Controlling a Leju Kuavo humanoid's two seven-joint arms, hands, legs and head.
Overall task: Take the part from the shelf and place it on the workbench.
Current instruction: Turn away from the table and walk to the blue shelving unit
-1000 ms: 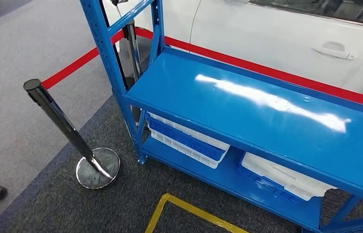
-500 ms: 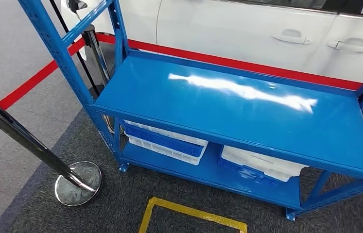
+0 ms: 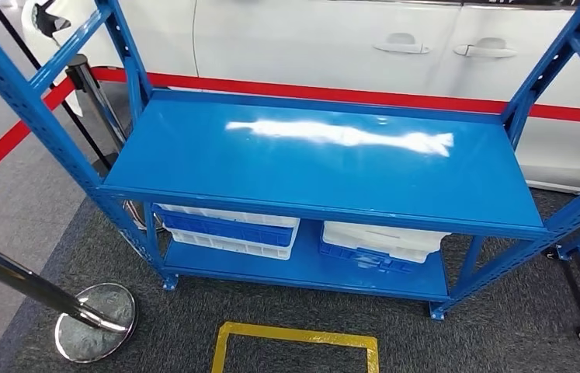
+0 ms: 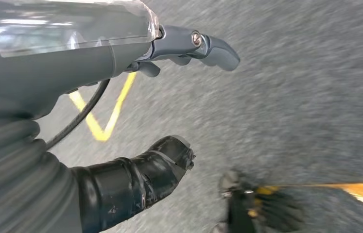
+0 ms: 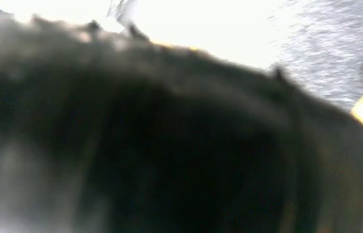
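In front of the robot, seen from the head view, stands a blue shelf (image 3: 325,159) with a broad bare middle board that runs left to right across the picture. Below it, on the bottom board, lie two stacks of trays: a white and blue stack (image 3: 228,231) toward the left and another white and blue stack (image 3: 380,245) toward the right. The trays are shallow and seen from the side under the board above, so what they hold is hidden. The part the task names cannot be made out; if it is here at all, it is most likely in one of those low trays, though that is only a guess.

The left hand (image 4: 169,102) hangs down over grey carpet (image 4: 305,87) crossed by a strip of yellow tape (image 4: 102,119). Its thumb and its dark fingers are spread apart with nothing between them, so it is released. The right wrist view is a dark blur, and I cannot tell whether the right hand is clenched or loose.

Both arms appear to hang low beside the body, so the shelf lies ahead of and above them, with the trays down near floor level. Neither hand looks clearly nearer. A yellow floor marking (image 3: 294,346) lies just before the shelf. A chrome post (image 3: 77,315) stands at the left, and a white car (image 3: 310,39) behind a red band (image 3: 333,93).
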